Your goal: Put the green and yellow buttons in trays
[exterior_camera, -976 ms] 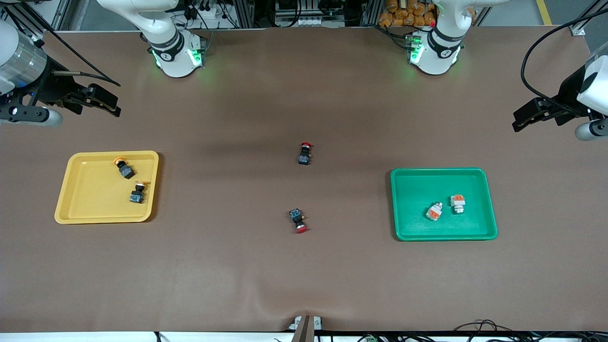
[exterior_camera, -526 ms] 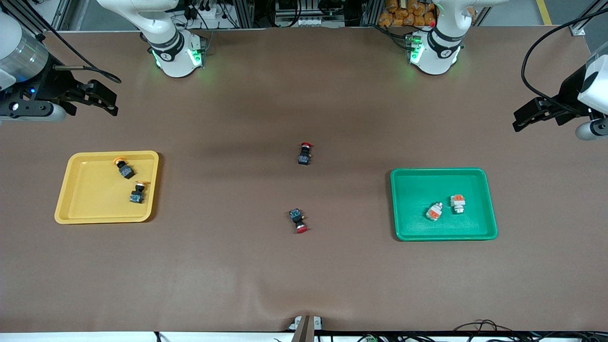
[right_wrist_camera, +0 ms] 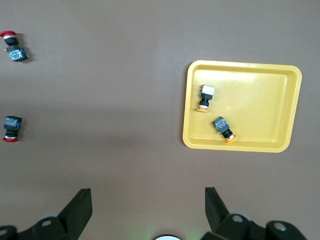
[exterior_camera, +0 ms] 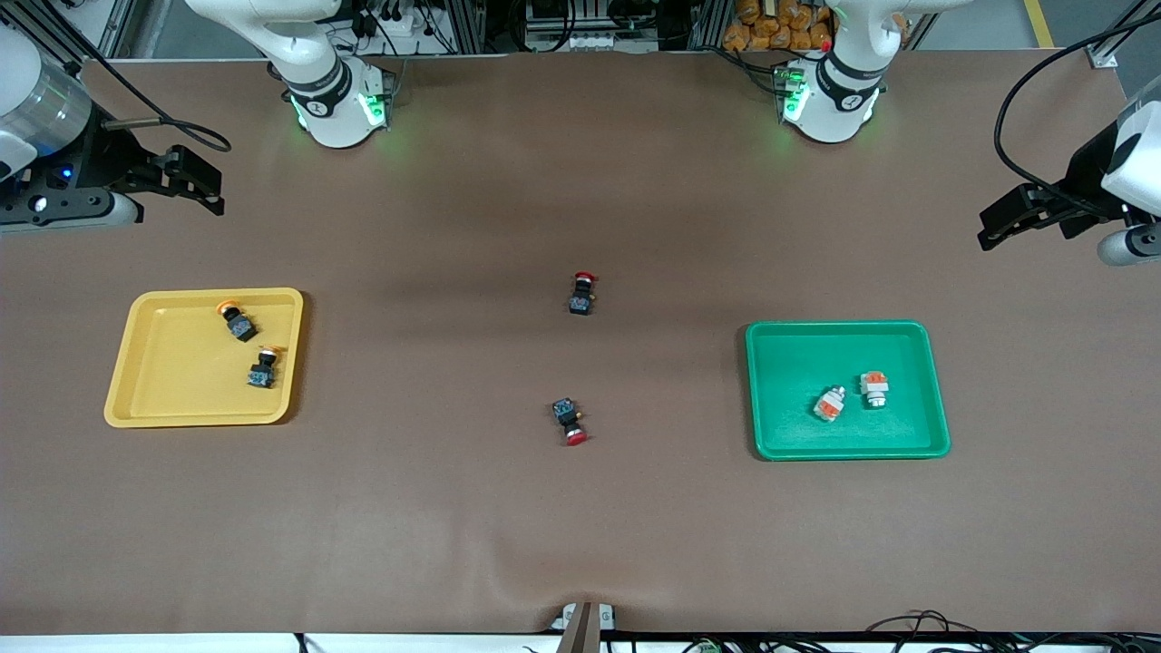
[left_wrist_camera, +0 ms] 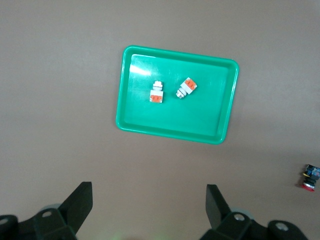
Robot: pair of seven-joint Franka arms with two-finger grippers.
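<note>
The yellow tray [exterior_camera: 154, 363] lies at the right arm's end and holds two black switches with yellow-orange caps [exterior_camera: 238, 321] [exterior_camera: 263, 368]; they also show in the right wrist view [right_wrist_camera: 206, 97] [right_wrist_camera: 222, 129] in the tray [right_wrist_camera: 260, 100]. The green tray [exterior_camera: 798, 363] at the left arm's end holds two white-silver switches with orange blocks [exterior_camera: 829, 404] [exterior_camera: 873, 388], also in the left wrist view [left_wrist_camera: 157, 93] [left_wrist_camera: 186, 87] [left_wrist_camera: 210, 120]. My right gripper [exterior_camera: 195, 186] is open and empty, high over bare table. My left gripper [exterior_camera: 1002, 222] is open and empty, high over bare table.
Two black switches with red caps lie on the mat mid-table, one farther from the front camera [exterior_camera: 581, 293], one nearer [exterior_camera: 570, 422]. Both show in the right wrist view [right_wrist_camera: 13, 49] [right_wrist_camera: 11, 128]. Both robot bases [exterior_camera: 336, 100] [exterior_camera: 830, 95] stand at the table's back edge.
My right gripper has turned a little in place. The left gripper and all switches have stayed put.
</note>
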